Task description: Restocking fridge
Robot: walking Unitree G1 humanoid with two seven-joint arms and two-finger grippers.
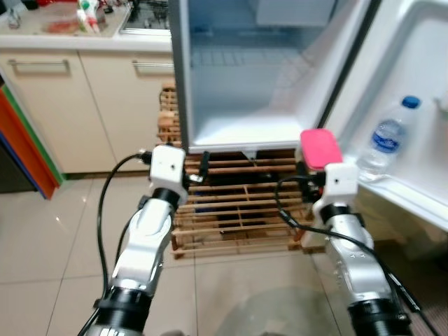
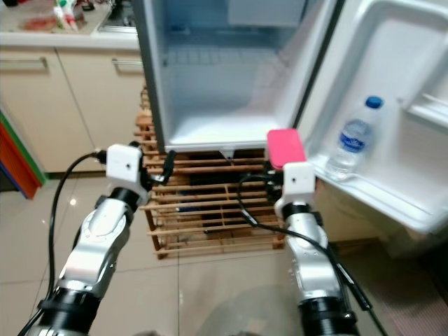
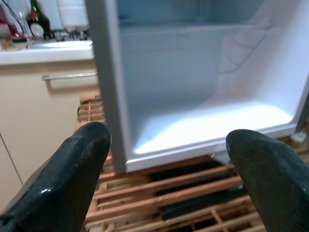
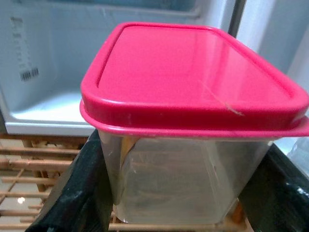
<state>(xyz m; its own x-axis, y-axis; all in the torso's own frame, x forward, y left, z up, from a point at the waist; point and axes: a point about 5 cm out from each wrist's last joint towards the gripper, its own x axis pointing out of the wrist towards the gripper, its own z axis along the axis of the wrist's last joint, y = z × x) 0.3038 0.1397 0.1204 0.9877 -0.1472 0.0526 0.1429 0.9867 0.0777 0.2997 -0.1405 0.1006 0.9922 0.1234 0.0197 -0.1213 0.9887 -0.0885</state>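
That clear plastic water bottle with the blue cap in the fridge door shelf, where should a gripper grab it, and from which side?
Probably the upper body of the clear plastic water bottle with the blue cap, around its label, approached from the open front. It stands upright in the white fridge door shelf, its base in plain view, so the fingers would close on the round sides.

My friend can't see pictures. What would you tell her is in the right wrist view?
A clear plastic container with a pink lid sits gripped between the right end effector's two black fingers. Behind it stands the open fridge, white inside, on a wooden pallet.
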